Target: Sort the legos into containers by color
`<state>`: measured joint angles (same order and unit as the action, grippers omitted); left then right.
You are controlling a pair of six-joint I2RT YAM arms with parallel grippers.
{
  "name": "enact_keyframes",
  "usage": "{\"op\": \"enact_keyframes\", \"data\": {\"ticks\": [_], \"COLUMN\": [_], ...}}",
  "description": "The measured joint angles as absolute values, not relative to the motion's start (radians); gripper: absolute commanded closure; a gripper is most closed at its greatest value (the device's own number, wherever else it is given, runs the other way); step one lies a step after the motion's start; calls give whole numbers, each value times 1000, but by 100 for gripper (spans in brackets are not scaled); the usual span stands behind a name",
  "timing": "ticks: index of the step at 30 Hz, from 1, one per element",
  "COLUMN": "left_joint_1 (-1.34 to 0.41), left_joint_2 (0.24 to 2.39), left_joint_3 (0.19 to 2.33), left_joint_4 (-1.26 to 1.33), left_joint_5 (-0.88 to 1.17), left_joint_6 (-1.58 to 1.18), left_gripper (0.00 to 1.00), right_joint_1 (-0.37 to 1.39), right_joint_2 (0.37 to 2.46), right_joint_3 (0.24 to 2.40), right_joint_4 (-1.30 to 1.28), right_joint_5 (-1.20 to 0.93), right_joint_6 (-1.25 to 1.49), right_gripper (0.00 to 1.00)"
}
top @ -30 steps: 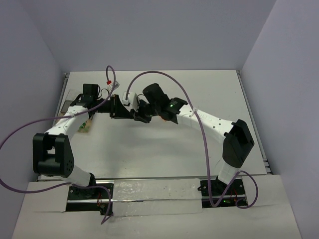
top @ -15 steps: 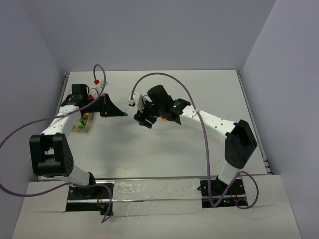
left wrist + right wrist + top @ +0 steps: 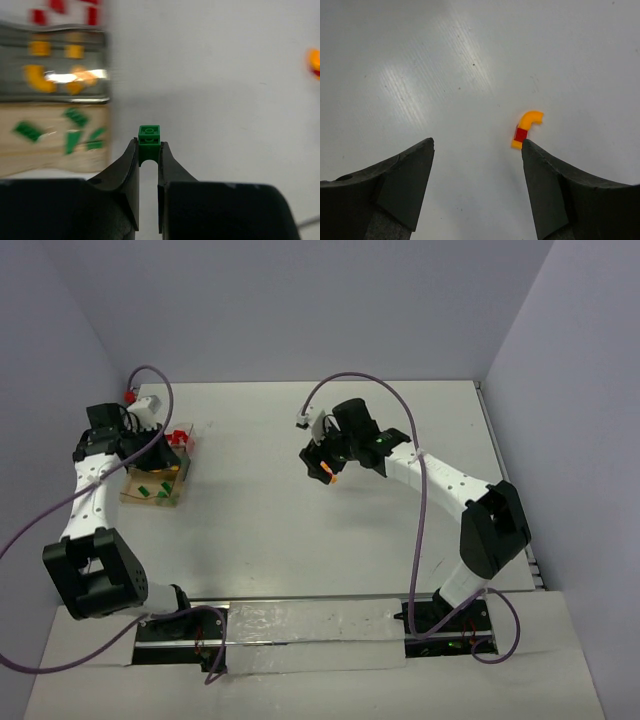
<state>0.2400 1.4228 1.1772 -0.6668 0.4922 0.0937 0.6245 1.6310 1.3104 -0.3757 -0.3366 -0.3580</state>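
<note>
My left gripper [image 3: 148, 150] is shut on a small green lego [image 3: 149, 137], held above the containers [image 3: 55, 92]. In the left wrist view the tray row holds red legos [image 3: 40, 16] at the top, orange-yellow ones [image 3: 37, 80] in the middle and green ones [image 3: 75, 117] at the bottom. From above, the left gripper [image 3: 158, 452] hangs over the containers [image 3: 155, 488] at the table's left. My right gripper [image 3: 477, 142] is open above the bare table. A curved orange-yellow lego with a red piece on it [image 3: 525, 130] lies just past its right fingertip [image 3: 526, 145], also visible from above [image 3: 331, 478].
The white table [image 3: 300, 530] is walled at the back and sides. Purple cables [image 3: 340, 385] arc over both arms. The orange-and-red lego [image 3: 315, 61] shows blurred at the right edge of the left wrist view.
The left arm has swung left from the table's middle to the containers with the green lego. The right gripper has opened and pulled right; the orange-and-red lego now lies on the table.
</note>
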Motion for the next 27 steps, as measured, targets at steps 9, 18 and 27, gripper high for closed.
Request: {"op": "enact_keyframes", "data": {"ticks": [9, 18, 27], "left_joint_1": [266, 266, 266], "left_joint_2": [1400, 1544, 1666], "left_joint_3": [1177, 1175, 1190], "left_joint_4": [-662, -642, -652], "left_joint_5": [132, 56, 118], "left_joint_6": [173, 190, 187], "left_gripper": [99, 99, 98], "right_joint_1": [588, 583, 579], "right_joint_2": [1631, 1630, 1627], "right_joint_3": [1299, 1286, 1254], "right_joint_4": [-362, -352, -352], "right_joint_5": [-336, -335, -332], "right_joint_6": [-329, -329, -329], "right_gripper": [22, 22, 22]}}
